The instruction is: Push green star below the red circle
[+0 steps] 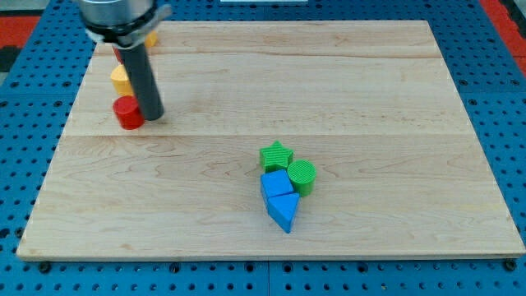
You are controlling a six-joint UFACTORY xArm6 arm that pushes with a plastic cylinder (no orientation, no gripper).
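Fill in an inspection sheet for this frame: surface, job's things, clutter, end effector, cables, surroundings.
Surface: wooden board, flat.
Job's things: green star right of centre, touching the blue cube; red circle at the view's left, far from the star.
Clutter: green cylinder and blue triangle packed with the star and cube; yellow block above the red circle; another yellow block partly hidden behind the arm.
End effector: no gripper; my tip sits just right of the red circle.
Cables: nothing seen.
Surroundings: blue pegboard around the board.
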